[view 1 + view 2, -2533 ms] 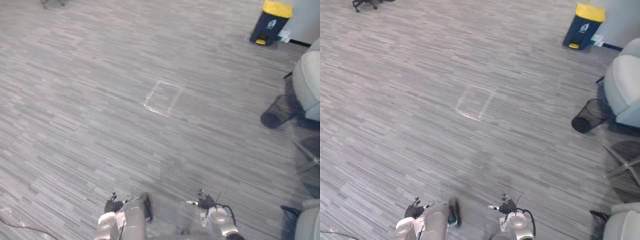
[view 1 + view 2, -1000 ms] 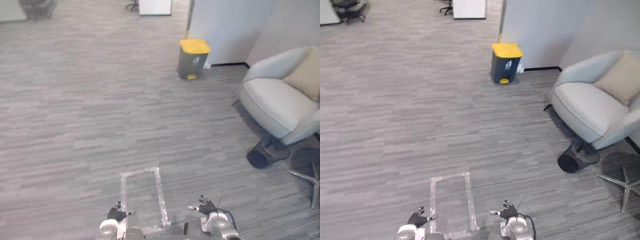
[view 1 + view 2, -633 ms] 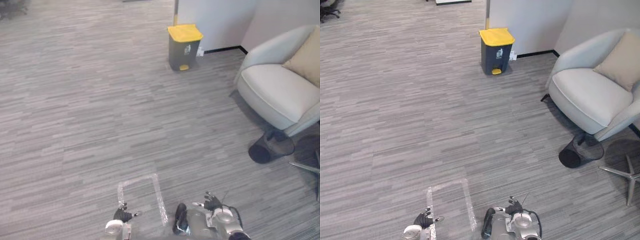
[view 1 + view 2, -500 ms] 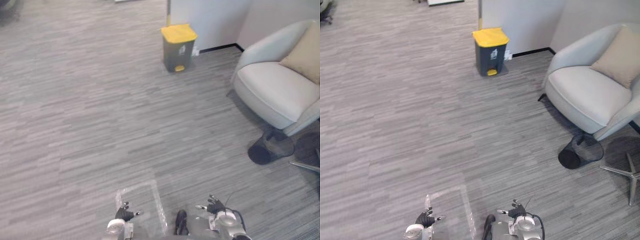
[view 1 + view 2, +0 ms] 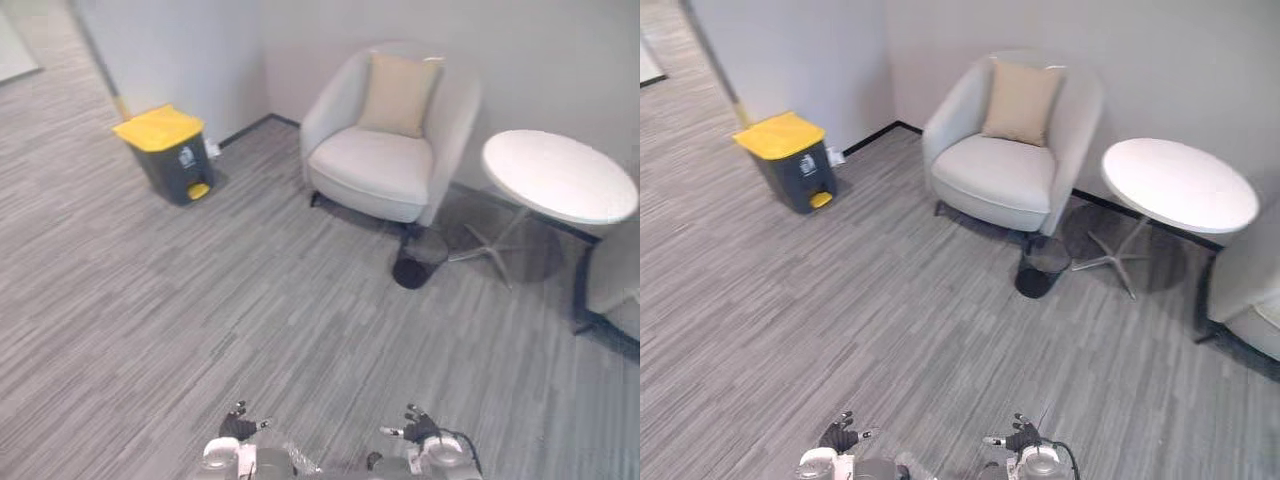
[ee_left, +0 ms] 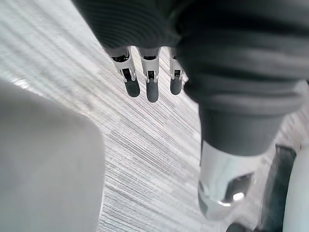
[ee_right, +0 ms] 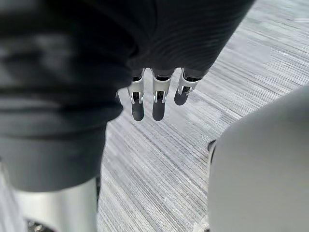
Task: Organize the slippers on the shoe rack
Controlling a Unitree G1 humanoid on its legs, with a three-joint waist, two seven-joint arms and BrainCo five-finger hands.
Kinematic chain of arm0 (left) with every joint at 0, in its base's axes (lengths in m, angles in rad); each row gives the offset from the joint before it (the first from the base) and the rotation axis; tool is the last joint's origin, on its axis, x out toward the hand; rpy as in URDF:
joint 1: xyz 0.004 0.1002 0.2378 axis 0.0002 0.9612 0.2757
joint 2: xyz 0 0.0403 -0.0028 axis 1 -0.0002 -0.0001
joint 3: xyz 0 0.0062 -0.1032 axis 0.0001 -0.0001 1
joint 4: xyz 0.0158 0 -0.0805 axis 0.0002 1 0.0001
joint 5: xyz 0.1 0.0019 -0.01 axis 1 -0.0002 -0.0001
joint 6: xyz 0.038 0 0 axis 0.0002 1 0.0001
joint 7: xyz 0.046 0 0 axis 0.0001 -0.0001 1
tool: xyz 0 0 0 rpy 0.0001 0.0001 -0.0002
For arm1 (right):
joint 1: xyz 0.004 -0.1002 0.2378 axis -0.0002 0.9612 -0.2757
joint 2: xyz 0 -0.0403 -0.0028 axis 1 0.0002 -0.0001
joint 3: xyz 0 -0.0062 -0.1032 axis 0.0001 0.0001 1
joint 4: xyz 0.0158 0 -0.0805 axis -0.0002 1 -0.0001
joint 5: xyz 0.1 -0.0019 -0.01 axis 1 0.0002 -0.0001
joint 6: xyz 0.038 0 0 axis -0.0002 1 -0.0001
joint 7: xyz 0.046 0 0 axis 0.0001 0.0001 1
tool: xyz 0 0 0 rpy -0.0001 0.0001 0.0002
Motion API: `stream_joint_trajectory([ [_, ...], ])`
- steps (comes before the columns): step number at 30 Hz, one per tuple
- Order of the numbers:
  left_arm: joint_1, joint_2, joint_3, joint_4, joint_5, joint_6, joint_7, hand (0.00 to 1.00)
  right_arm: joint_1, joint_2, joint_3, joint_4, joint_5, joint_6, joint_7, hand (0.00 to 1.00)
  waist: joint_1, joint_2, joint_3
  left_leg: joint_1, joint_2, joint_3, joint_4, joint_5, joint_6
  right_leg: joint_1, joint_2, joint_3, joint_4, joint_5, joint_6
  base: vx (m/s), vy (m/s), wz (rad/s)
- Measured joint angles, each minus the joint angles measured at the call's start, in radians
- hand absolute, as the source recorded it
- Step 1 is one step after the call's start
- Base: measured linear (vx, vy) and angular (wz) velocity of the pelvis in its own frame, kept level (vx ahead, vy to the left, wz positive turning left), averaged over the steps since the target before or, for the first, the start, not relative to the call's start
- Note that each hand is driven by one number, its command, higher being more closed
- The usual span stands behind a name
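Both hands empty. Left hand [image 5: 238, 427] and right hand [image 5: 418, 428] hang low at the bottom of the head view, and in the wrist views their fingers [image 6: 152, 89] [image 7: 159, 104] hang straight and relaxed over bare striped carpet [image 5: 150, 300], nothing in either. Can't tell where the slippers or the shoe rack are from here. Ahead is a room corner: a grey armchair [image 5: 385, 165] with a beige cushion [image 5: 398, 92], a round white table [image 5: 558, 176], a black mesh wastebasket [image 5: 415, 258] on the floor just in front of the chair, and a yellow-lidded pedal bin [image 5: 168, 152] by the wall on the left. Main risk, as I read it: this heading leads into furniture, not towards the task, so walking on wastes time. Collision risk too: the wastebasket is low, dark and nearest, easy to kick over, and the table's splayed legs [image 5: 490, 243] could catch a foot. Another seat [image 5: 1250, 300] crowds the right edge, so a right turn is tight.
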Motion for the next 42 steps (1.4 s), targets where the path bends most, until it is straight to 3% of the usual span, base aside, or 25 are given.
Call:
stream_joint_trajectory([
  [2, -0.002, 0.001, -0.018, 0.001, 0.002, 0.000, -0.001, 0.00, -0.003, -0.003, -0.001, 0.001, 0.000, 0.001, 0.000, 0.00, -0.003, -0.004, -0.003, 0.012, -0.018, 0.071, -0.032, 0.012, 0.018, -0.041, -0.009, 0.049, 0.005, 0.021, 0.007, 0.03, 0.180, -0.93],
  [4, -0.008, -0.005, -0.020, 0.010, 0.005, 0.001, -0.001, 0.00, -0.013, -0.012, -0.001, 0.001, 0.000, 0.001, 0.000, 0.00, -0.012, 0.008, 0.004, 0.030, -0.013, 0.132, -0.057, 0.021, 0.030, -0.075, -0.009, 0.006, 0.014, 0.053, -0.003, 0.02, 0.126, -0.93],
  [5, -0.011, -0.011, -0.021, 0.020, 0.008, 0.004, -0.001, 0.00, -0.022, -0.016, 0.002, 0.000, 0.000, 0.001, 0.001, 0.00, -0.020, 0.022, 0.007, 0.035, 0.002, 0.168, -0.063, 0.030, 0.045, -0.085, -0.012, -0.130, 0.020, 0.080, -0.042, -0.05, 0.118, -1.15],
  [6, -0.009, -0.013, -0.029, 0.019, 0.014, 0.005, -0.002, 0.00, -0.039, -0.021, 0.001, -0.003, 0.000, 0.000, 0.001, 0.00, -0.024, 0.033, 0.009, 0.068, 0.006, 0.227, -0.118, 0.039, 0.055, -0.109, -0.076, -0.501, 0.153, 0.001, -0.123, -0.06, 0.120, -1.15],
  [7, -0.010, -0.013, -0.029, 0.019, 0.017, 0.005, -0.003, 0.00, -0.038, -0.022, -0.002, 0.000, 0.000, 0.000, 0.001, 0.00, -0.028, 0.029, 0.012, 0.099, 0.000, 0.259, -0.140, 0.047, 0.057, -0.104, -0.122, -0.672, 0.263, -0.063, -0.137, -0.07, 0.089, -1.00],
  [9, -0.002, -0.013, -0.027, 0.019, 0.016, 0.009, -0.003, 0.00, -0.034, -0.021, -0.002, 0.006, -0.012, -0.001, 0.001, 0.00, -0.026, 0.028, 0.011, 0.122, 0.010, 0.316, -0.144, 0.047, 0.057, -0.061, -0.139, -0.812, 0.359, -0.142, -0.159, -0.05, -0.010, -0.77],
  [11, 0.002, -0.013, -0.027, 0.018, 0.017, 0.011, -0.003, 0.00, -0.035, -0.015, -0.002, 0.028, -0.035, -0.006, 0.002, 0.00, -0.022, 0.024, 0.000, 0.130, 0.019, 0.370, -0.147, 0.047, 0.052, -0.003, -0.156, -0.917, 0.346, -0.193, -0.146, -0.02, -0.069, -0.77],
  [12, 0.001, -0.007, -0.026, 0.013, 0.017, 0.013, -0.004, 0.00, -0.039, -0.008, -0.001, 0.045, -0.037, -0.006, 0.006, 0.00, -0.008, 0.006, -0.009, 0.129, 0.011, 0.396, -0.144, 0.052, 0.036, 0.001, -0.135, -0.884, 0.247, -0.199, -0.097, 0.00, -0.164, -1.08],
  [13, -0.003, -0.020, -0.026, 0.016, 0.018, 0.017, -0.004, 0.00, -0.040, -0.016, -0.001, 0.052, -0.037, -0.007, 0.008, 0.00, 0.005, 0.034, -0.009, 0.119, 0.046, 0.394, -0.146, 0.063, 0.010, 0.020, -0.047, -0.824, 0.127, -0.128, -0.110, 0.02, -0.191, -1.15],
  [15, -0.002, -0.030, -0.026, 0.014, 0.019, 0.016, -0.006, 0.00, -0.038, -0.016, -0.001, 0.062, -0.037, -0.007, 0.008, 0.00, 0.018, 0.051, -0.014, 0.107, 0.076, 0.385, -0.132, 0.070, -0.003, 0.057, 0.021, -0.782, -0.004, -0.051, -0.135, -0.02, -0.166, -1.02],
  [17, -0.004, -0.028, -0.026, 0.016, 0.023, 0.016, -0.009, 0.00, -0.031, -0.024, -0.008, 0.071, -0.032, -0.008, 0.003, 0.00, 0.015, 0.051, -0.014, 0.105, 0.090, 0.354, -0.110, 0.070, -0.003, 0.073, 0.042, -0.751, -0.051, -0.025, -0.150, -0.04, -0.151, -0.67],
  [20, -0.010, -0.029, -0.025, 0.017, 0.027, 0.016, -0.009, 0.00, -0.016, -0.028, -0.038, 0.071, -0.032, -0.010, -0.004, 0.00, 0.017, 0.047, -0.011, 0.101, 0.087, 0.260, -0.090, 0.071, -0.007, 0.071, 0.058, -0.712, -0.066, -0.009, -0.155, -0.01, -0.061, -0.35],
  [23, -0.016, -0.022, -0.015, 0.016, 0.021, 0.014, -0.007, 0.00, -0.013, -0.028, -0.043, 0.071, -0.031, -0.011, -0.004, 0.00, 0.029, 0.031, 0.004, 0.065, 0.063, 0.092, -0.030, 0.064, -0.005, 0.078, 0.060, -0.671, -0.106, 0.029, -0.151, -0.05, -0.002, -0.31],
  [25, -0.016, -0.028, -0.014, 0.017, 0.016, 0.013, -0.005, 0.00, -0.012, -0.026, -0.044, 0.072, -0.030, -0.011, -0.004, 0.00, 0.031, 0.045, 0.006, 0.079, 0.050, -0.036, -0.062, 0.041, -0.012, 0.085, 0.075, -0.628, -0.138, 0.059, -0.143, -0.08, 0.086, -0.57],
  [27, -0.012, -0.035, -0.014, 0.020, 0.016, 0.013, -0.006, 0.00, -0.015, -0.033, -0.048, 0.070, -0.029, -0.013, -0.004, 0.00, 0.031, 0.071, 0.001, 0.131, 0.061, -0.041, -0.146, 0.014, -0.020, 0.087, 0.104, -0.578, -0.184, 0.100, -0.135, -0.06, 0.135, -0.75],
  [30, -0.015, -0.030, 0.013, 0.021, 0.016, 0.015, -0.007, 0.00, -0.008, -0.014, -0.101, 0.063, -0.025, -0.015, -0.004, 0.00, 0.030, 0.049, 0.012, 0.143, 0.041, 0.010, -0.159, 0.015, -0.016, 0.095, 0.095, -0.525, -0.238, 0.156, -0.124, -0.08, 0.161, -0.55],
  [42, -0.006, -0.033, 0.020, 0.023, -0.004, 0.014, -0.002, 0.00, 0.026, -0.012, -0.169, 0.047, 0.063, -0.022, 0.002, 0.00, 0.014, 0.048, -0.007, 0.162, 0.007, -0.057, -0.190, 0.032, -0.004, 0.113, 0.076, -0.580, -0.238, 0.144, -0.108, 0.05, 0.021, 0.12],
])
